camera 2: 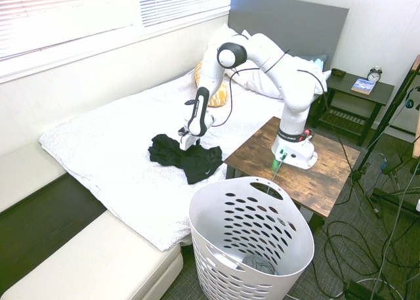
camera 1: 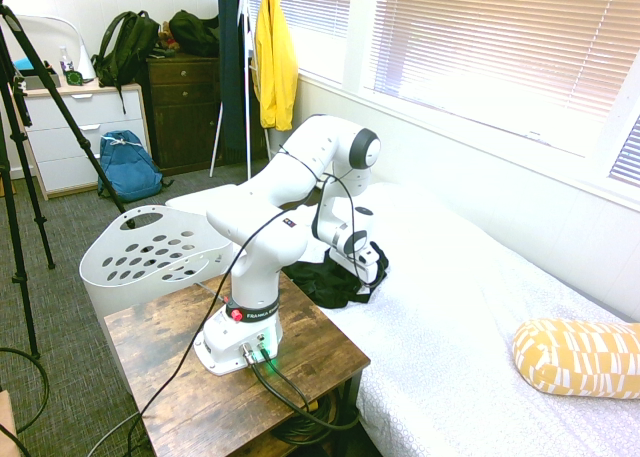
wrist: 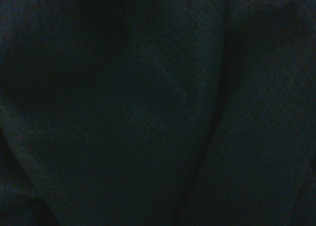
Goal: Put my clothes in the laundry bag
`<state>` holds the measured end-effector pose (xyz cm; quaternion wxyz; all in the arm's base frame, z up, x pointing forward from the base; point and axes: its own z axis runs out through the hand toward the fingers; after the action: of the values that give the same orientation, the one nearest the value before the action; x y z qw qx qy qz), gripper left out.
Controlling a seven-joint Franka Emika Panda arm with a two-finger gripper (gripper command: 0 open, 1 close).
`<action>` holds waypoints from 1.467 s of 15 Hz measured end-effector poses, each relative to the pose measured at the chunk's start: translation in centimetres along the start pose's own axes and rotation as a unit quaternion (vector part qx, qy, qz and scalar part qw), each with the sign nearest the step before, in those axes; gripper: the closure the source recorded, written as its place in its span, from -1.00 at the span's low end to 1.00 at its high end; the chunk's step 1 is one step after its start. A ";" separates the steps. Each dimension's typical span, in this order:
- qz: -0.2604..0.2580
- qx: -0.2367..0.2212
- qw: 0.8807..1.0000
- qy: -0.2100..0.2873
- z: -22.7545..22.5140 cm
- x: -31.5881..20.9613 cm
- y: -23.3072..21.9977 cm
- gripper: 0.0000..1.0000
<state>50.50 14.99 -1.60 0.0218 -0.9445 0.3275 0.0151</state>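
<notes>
The clothes (camera 1: pixel 322 280) (camera 2: pixel 191 159) are a crumpled black garment on the white bed, near the edge beside the wooden table. My gripper (camera 1: pixel 373 270) (camera 2: pixel 186 142) points down and stands open, with its fingertips sunk into the far side of the garment. Dark black fabric (wrist: pixel 158 107) fills the whole wrist view from very close. The laundry bag (camera 1: pixel 150 255) (camera 2: pixel 226 244) is a white plastic basket with oval holes. It stands on the floor by the table, apart from the gripper, with a grey item at its bottom.
The arm's base sits on a wooden side table (camera 1: pixel 315 352) (camera 2: pixel 331 175) between the bed (camera 1: pixel 470 307) and the basket. A yellow pillow (camera 1: pixel 580 357) lies further along the bed. A yellow jacket (camera 1: pixel 273 52) hangs by the window, and a blue backpack (camera 1: pixel 128 165) leans against the drawers.
</notes>
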 end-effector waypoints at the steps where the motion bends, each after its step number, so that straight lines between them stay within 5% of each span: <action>1: -0.001 0.002 1.000 -0.002 0.0 0.0 0.0 1.00; 22: -0.021 0.047 0.999 -0.005 -4.6 0.4 -2.6 1.00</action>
<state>52.45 16.54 3.11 0.0679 -0.9491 0.3076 0.0036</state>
